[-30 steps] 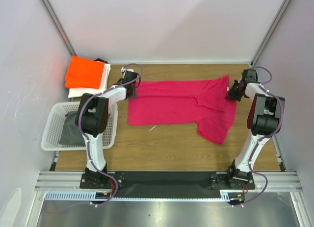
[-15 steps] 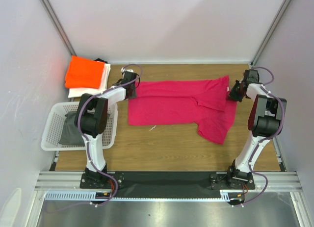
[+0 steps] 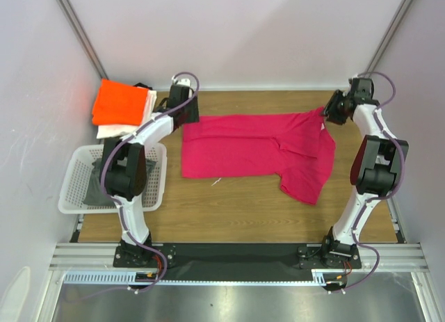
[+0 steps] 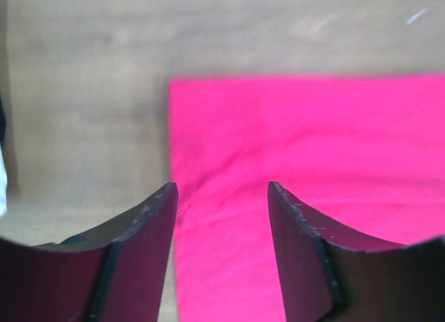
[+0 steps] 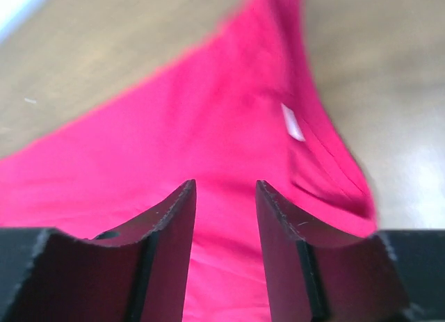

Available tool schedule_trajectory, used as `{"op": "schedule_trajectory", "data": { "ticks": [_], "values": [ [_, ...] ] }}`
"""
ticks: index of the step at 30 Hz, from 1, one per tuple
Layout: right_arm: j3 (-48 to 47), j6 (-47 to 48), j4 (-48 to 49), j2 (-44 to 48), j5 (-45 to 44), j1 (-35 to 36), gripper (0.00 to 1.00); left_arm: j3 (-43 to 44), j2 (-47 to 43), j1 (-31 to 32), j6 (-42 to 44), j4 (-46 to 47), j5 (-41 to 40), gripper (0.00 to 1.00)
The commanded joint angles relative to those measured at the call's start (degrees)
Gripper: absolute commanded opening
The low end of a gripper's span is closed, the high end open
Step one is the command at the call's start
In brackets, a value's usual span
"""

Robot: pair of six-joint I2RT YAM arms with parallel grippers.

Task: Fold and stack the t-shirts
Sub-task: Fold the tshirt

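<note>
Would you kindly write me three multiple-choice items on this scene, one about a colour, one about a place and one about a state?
1. The spread-out t-shirt is: A. white; B. magenta-pink; C. orange.
2. The orange t-shirt lies: A. folded on the white t-shirt; B. across the spread-out t-shirt; C. between the arm bases.
3. The left pincer is: A. open above the spread-out t-shirt's edge; B. shut on that cloth; C. shut on nothing.
Answers: 1 B, the flat cloth is plainly magenta; 2 A, white edges show beneath the orange at the far left corner; 3 A, its fingers stand apart with nothing between them.
</note>
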State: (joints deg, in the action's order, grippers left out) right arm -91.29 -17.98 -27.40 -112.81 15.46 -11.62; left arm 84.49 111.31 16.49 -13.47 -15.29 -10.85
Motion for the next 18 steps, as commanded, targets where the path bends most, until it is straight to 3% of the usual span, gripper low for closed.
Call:
{"op": "schedule_trajectory", "data": {
  "ticks": [1,12,18],
  "values": [
    [-5.38,-1.17,1.91,-0.73,1.06,2.38,0.45,6.19,-0.85,-0.41,-0.67,2.46,4.26,0.62],
    [-12.68,-4.61,5.95,-14.53,-3.24,3.62,0.40,16.14,11.73,-1.37,-12.53,0.96,3.56,0.59],
    [-17.34,-3.73,4.82,-16.47,-2.63,1.78,0.42,18.08,13.41,-1.81,-12.28,-0.53,2.15,0.61]
  ]
}}
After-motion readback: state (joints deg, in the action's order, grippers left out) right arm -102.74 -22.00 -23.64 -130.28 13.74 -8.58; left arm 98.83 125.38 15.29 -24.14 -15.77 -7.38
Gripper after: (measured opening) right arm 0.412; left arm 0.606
